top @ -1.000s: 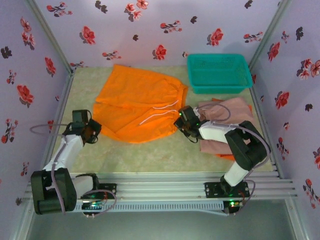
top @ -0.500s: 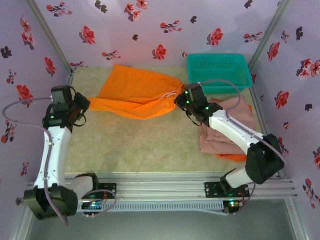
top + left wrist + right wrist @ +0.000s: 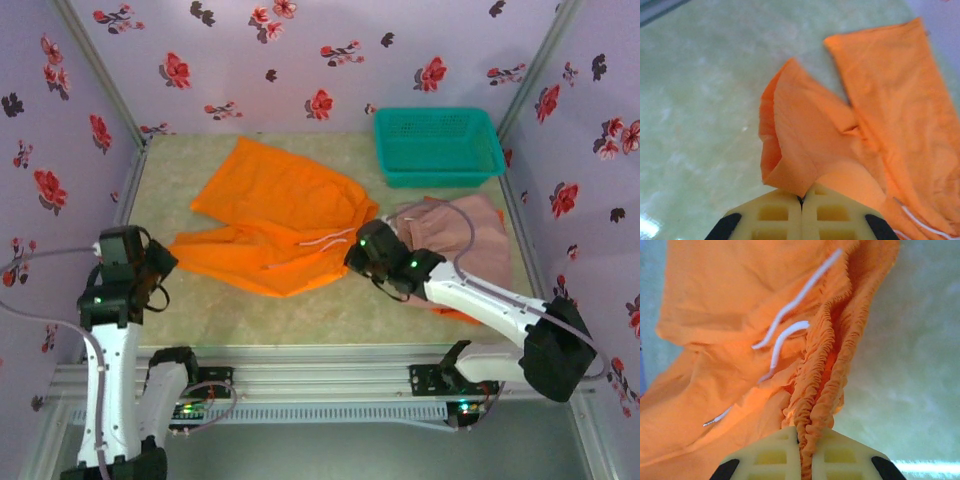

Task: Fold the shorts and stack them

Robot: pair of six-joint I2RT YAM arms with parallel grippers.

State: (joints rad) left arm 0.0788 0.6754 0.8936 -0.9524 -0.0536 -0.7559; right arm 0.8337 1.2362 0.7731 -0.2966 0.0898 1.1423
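Orange cloth is pinched at 2 places. The left gripper (image 3: pixel 801 198) has its jaws pressed together on the folded hem corner of 1 leg of the orange shorts (image 3: pixel 280 210). The right gripper (image 3: pixel 805 440) is clamped on the gathered waistband, whose ruffled elastic runs straight out ahead of it. The white drawstring (image 3: pixel 790 335) trails off to that gripper's left.

The step in hand looks like the fold of this pair. It hangs stretched between the 2 grippers, partly draped on the table (image 3: pixel 300 310). The second leg lies spread out ahead and to the right of the left gripper. The next move probably calls for both grippers to travel together. That would carry the held near edge over onto the far half and keep the cloth taut so it lands flat. Only after that should either let go. If 1 gripper leads, the fabric is likely to bunch at the crotch.

The pink shorts (image 3: pixel 470 230) lie just behind and to the right of the right gripper, under its forearm. A sliver of orange shows beneath their near edge. The green basket (image 3: pixel 440 145) sits well beyond that gripper.
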